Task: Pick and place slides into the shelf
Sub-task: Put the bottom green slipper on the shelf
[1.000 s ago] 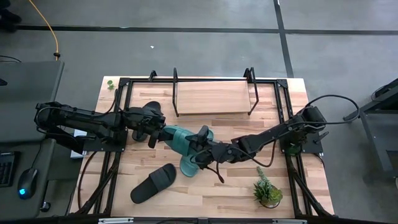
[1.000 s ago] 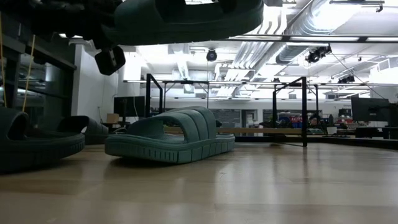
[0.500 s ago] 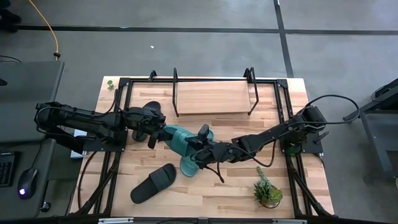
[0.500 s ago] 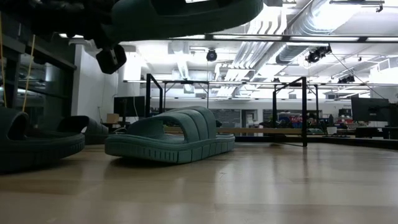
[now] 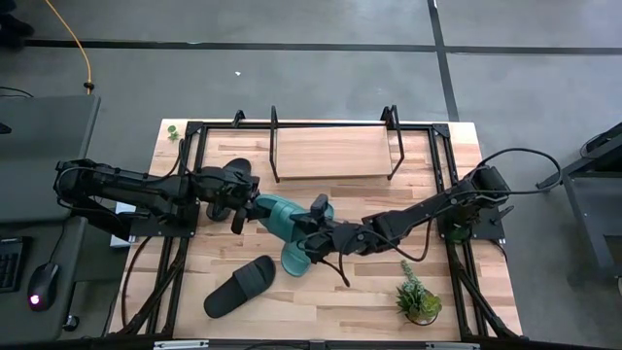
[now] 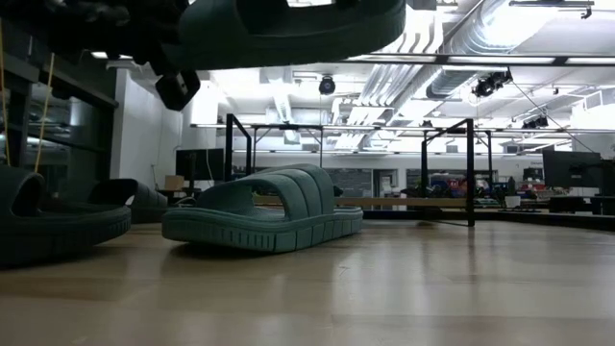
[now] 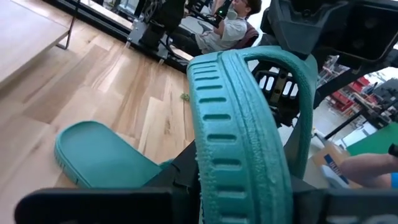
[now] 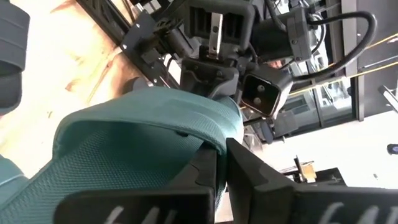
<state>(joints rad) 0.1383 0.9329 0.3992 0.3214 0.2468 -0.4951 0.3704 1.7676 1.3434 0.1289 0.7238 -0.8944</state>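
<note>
We see a grey floor around the table, crossed by dark seams, with a yellow cable lying on it. A desk stands beside the table; a mouse and a keyboard rest near it. Overhead we note ducts and white ceiling lights. A seated person shows beyond the table.

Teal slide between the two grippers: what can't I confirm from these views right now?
- High view: the lifted teal slide lies partly under the right gripper and left gripper; finger contact is hidden.
- Low view: that slide is cut off by the top edge.
- High view: the second teal slide is mostly covered by the right arm.
- Shelf: shows no slides.
</note>
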